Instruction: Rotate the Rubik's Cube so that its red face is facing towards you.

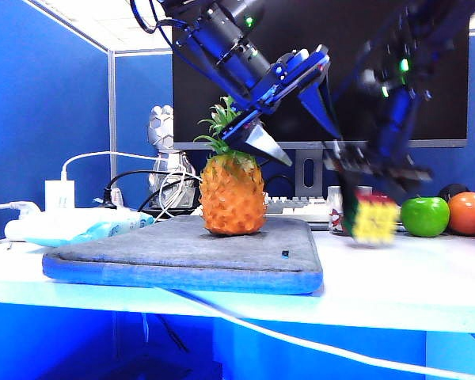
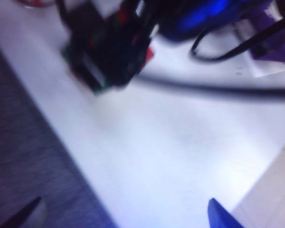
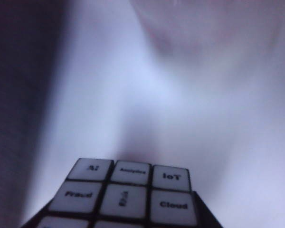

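Note:
The Rubik's Cube hangs blurred just above the white desk, right of the mat, with a yellow face toward the exterior camera. A thin strip of the red face shows at its top edge. My right gripper comes down onto it from above and is shut on it. In the right wrist view a white face of the cube with printed words fills the jaw area and the fingers are hidden. My left gripper hangs open above and right of the pineapple, holding nothing. Its fingertips stand wide apart, and the cube is a dark blur.
A pineapple stands on a grey-blue mat. Right of the cube lie a green apple and an orange fruit. A keyboard and a monitor sit behind. A white cable crosses the desk's front edge.

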Robot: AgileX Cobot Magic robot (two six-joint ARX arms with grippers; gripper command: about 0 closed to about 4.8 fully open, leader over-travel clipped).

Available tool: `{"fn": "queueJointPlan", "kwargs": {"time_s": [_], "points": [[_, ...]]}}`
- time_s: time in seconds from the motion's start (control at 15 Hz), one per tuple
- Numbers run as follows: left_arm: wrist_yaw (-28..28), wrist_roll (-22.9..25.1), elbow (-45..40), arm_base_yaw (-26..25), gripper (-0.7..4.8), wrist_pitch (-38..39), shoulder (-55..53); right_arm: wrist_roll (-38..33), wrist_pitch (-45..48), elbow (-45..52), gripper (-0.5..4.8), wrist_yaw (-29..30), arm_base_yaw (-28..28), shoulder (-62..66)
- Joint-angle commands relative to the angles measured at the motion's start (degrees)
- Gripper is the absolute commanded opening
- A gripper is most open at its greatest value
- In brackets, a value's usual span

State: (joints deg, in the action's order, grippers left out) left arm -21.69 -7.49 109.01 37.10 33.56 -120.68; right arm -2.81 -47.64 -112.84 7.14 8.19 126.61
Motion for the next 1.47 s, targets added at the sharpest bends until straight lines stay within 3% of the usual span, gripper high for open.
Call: {"fn": "queueJointPlan", "kwargs": {"time_s": [0.07, 0.2, 0.47, 0.87, 1.07, 1.2, 1.47], "points": [[5.4, 1.1, 0.2, -0.8, 4.79, 0.1, 2.4, -1.3, 5.7, -0.3, 0.39, -3.7, 0.0, -3.5], [5.5, 1.5, 0.2, -2.3, 4.79, -0.7, 5.1, -0.2, 6.9, 1.8, 0.40, -7.1, -0.3, -5.6], [5.4, 1.8, 0.2, -6.6, 4.79, -1.4, 11.1, -0.6, 19.8, 11.7, 0.39, -6.2, -0.3, -15.5], [4.5, 2.9, 0.2, -7.5, 4.79, -1.4, 12.6, 0.7, 24.5, 12.2, 0.40, -7.2, 0.0, -25.0], [4.3, 3.2, 0.2, -9.3, 4.79, -1.5, 12.6, 5.9, 30.0, 12.2, 0.30, -7.4, 0.0, -31.6], [4.1, 3.2, 0.2, -9.6, 4.79, -1.8, 12.6, 7.3, 29.2, 12.2, 0.30, -7.5, 0.0, -35.4], [3.6, 3.0, 0.2, -9.6, 4.79, -2.7, 12.6, 10.3, 16.8, 12.2, 0.29, -7.2, 1.3, -44.8]]}}
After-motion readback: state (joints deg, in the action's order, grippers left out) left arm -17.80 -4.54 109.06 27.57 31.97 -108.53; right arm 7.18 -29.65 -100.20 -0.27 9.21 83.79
